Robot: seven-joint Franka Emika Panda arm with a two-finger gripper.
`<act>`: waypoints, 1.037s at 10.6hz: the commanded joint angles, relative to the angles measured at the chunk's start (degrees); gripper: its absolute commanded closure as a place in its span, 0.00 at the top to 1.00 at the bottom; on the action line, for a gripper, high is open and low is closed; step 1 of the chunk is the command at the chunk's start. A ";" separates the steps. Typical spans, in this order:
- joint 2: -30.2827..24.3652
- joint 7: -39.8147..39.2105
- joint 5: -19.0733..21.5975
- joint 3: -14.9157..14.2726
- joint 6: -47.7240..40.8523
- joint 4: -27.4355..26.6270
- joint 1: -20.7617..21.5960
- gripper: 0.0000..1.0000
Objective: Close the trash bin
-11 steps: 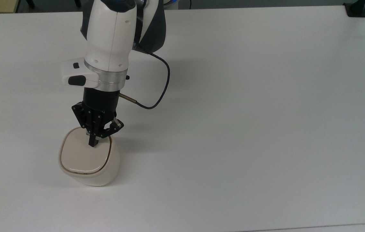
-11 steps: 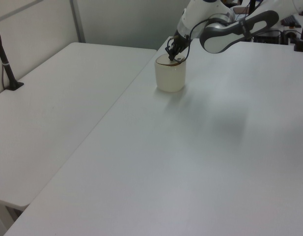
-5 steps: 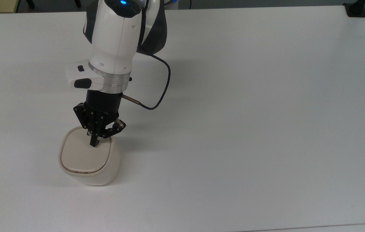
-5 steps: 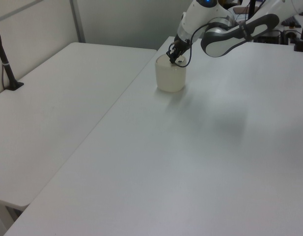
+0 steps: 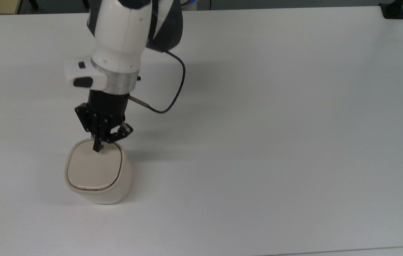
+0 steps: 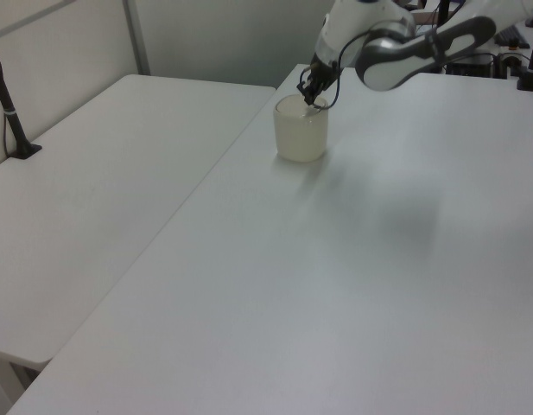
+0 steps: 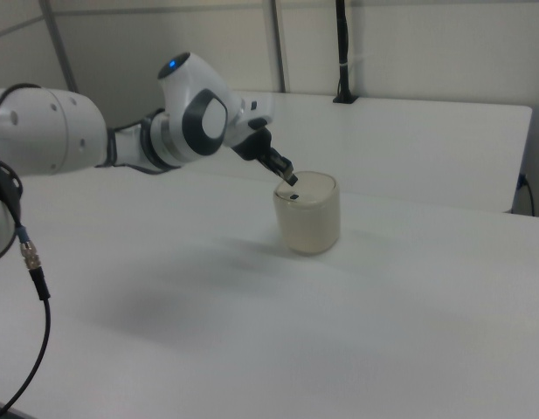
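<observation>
Cream bin (image 5: 98,176) lid (flush), end effector (image 5: 97,147) lifted.

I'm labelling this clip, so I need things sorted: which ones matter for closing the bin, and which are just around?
Belong to the job:
- small cream-beige plastic trash bin, its flat rounded-square lid lying down flush
- black two-finger tool, shut, tip at the lid's far edge in the top view

Just around:
- white table
- black post clamped to the neighbouring table

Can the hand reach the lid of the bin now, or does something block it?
Probably yes. The hand hangs over the lid's far edge, and nothing lies between them.
</observation>
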 commanded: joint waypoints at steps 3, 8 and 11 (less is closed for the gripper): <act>-14.92 -0.79 7.03 7.31 -21.66 -2.93 -3.19 0.23; -23.82 -9.39 15.48 10.04 -42.08 -3.46 -4.16 1.00; -28.12 -16.31 21.51 11.81 -47.08 -5.57 -6.97 1.00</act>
